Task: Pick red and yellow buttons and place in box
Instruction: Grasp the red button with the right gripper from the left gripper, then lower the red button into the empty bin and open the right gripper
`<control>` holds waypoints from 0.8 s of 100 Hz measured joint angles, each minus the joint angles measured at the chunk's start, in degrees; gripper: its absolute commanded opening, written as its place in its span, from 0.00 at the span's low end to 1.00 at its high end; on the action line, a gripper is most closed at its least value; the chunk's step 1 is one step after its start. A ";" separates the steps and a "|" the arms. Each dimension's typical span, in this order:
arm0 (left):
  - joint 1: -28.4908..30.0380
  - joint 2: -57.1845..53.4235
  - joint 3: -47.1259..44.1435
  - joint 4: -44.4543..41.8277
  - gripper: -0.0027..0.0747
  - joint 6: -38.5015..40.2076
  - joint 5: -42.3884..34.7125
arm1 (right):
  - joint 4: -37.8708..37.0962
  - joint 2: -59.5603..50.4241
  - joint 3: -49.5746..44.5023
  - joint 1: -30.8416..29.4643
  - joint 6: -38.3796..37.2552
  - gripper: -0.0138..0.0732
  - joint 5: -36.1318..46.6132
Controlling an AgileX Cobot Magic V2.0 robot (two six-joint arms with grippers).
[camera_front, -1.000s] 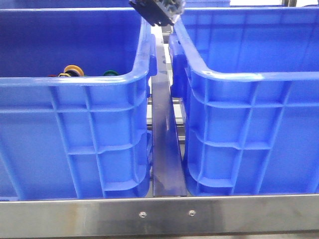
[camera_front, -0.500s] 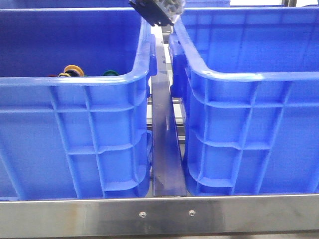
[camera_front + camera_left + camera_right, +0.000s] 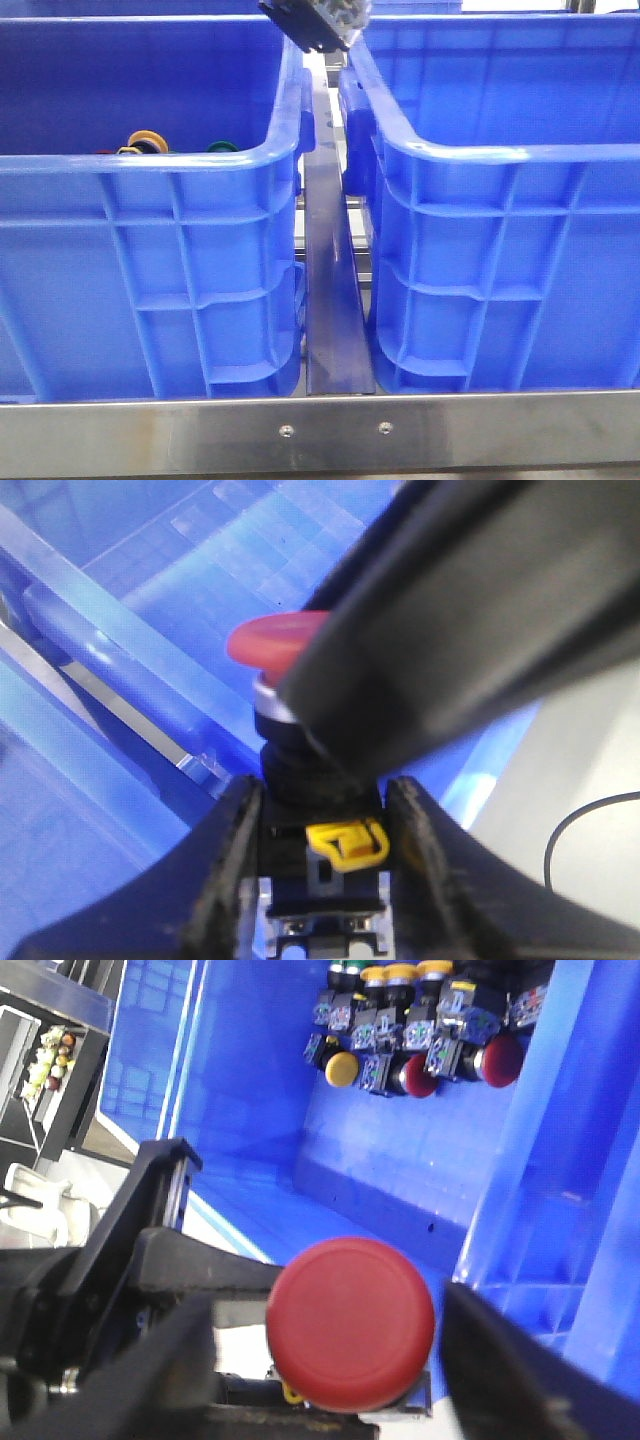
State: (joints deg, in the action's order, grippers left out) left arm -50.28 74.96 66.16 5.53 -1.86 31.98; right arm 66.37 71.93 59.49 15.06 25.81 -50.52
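Blue plastic fills the front view: two ribbed crates side by side on the steel-edged counter (image 3: pixel 320 435), the left crate (image 3: pixel 150 270) and the right crate (image 3: pixel 510 270), parted by a narrow gap with a dark metal strip (image 3: pixel 335 290) running down it. Over the left crate's near rim peek a yellow ring (image 3: pixel 146 139) and a green cap (image 3: pixel 221 147); the rest of its floor is hidden. The right wrist view looks into a crate where a cluster of buttons (image 3: pixel 420 1025) lies against the far wall, among them a yellow button (image 3: pixel 341 1068) and dark red ones.

A dark claw part (image 3: pixel 312 24) hangs at the top of the front view, above the gap and the crates' inner rims; whose arm it is I cannot tell.

The left claw (image 3: pixel 322 845) is closed on the dark body of a red button (image 3: pixel 275 642), fingers (image 3: pixel 235 830) pressed to both sides, with crate rim and wall beneath. In the right wrist view that red cap sits large between two dark blurred fingers (image 3: pixel 505 1360) that stand clear of it, so the right claw (image 3: pixel 330 1360) is spread wide.
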 measured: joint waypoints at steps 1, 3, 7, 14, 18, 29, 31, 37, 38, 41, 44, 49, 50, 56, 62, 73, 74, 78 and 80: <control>0.00 0.00 0.00 0.00 0.01 0.00 0.00 | 0.00 0.00 0.00 0.11 0.00 0.52 0.12; 0.00 0.00 0.00 0.00 0.01 0.00 0.00 | 0.00 0.00 0.00 0.09 0.00 0.49 0.26; 0.00 0.00 0.00 0.00 0.01 0.00 -0.11 | -0.12 0.05 0.00 0.09 0.00 0.46 0.53; 0.00 0.00 0.00 0.00 0.01 0.00 -0.20 | -0.12 0.05 0.00 0.09 0.00 0.45 0.65; 0.00 0.00 0.00 0.00 0.02 0.00 -0.20 | -0.20 0.05 0.00 0.09 0.00 0.45 0.65; 0.00 0.00 0.00 0.00 0.18 0.00 -0.20 | -0.20 0.14 0.00 0.09 0.00 0.45 0.65; 0.00 0.00 0.00 0.00 0.22 0.00 -0.20 | -0.20 0.14 0.00 0.09 0.00 0.45 0.65; 0.00 0.00 0.00 0.00 0.36 0.00 -0.20 | -0.20 0.14 0.00 0.09 0.00 0.45 0.65; 0.00 0.00 0.00 0.00 0.39 0.00 -0.20 | -0.20 0.14 0.00 0.09 0.00 0.45 0.65; 0.00 0.00 0.00 0.00 0.46 0.00 -0.20 | -0.20 0.14 0.00 0.09 0.03 0.45 0.65; 0.00 0.00 0.00 0.00 0.53 0.00 -0.20 | -0.20 0.14 0.00 0.09 0.03 0.45 0.65; 0.00 0.00 0.00 0.00 0.64 0.00 -0.09 | -0.20 0.14 0.00 0.09 0.13 0.45 0.78; 0.00 0.00 0.00 0.00 0.67 0.00 -0.10 | -0.20 0.14 0.00 0.09 0.16 0.45 0.78; 0.00 0.00 0.00 0.00 0.73 0.00 0.03 | -0.20 0.14 0.00 0.09 0.26 0.45 1.58; 0.00 0.00 0.00 0.00 0.74 0.00 0.28 | -0.09 0.14 0.14 0.09 0.74 0.45 2.40; 0.00 0.00 0.00 0.00 0.74 0.00 1.06 | -0.09 0.14 1.39 -1.24 2.81 0.45 3.85; 0.00 -0.04 0.00 0.00 0.74 0.00 1.21 | -0.09 0.14 1.62 -1.37 3.00 0.45 4.07; 0.00 -0.27 0.00 0.00 0.74 0.00 1.47 | -0.09 0.14 2.17 -2.32 4.42 0.45 4.47; 0.00 -0.40 0.00 0.00 0.74 0.00 1.62 | 0.01 0.14 2.40 -2.84 5.33 0.45 4.85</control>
State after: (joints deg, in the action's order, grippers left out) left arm -50.28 74.56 66.16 5.53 -1.86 33.60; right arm 66.38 72.06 61.89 12.23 31.14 -45.66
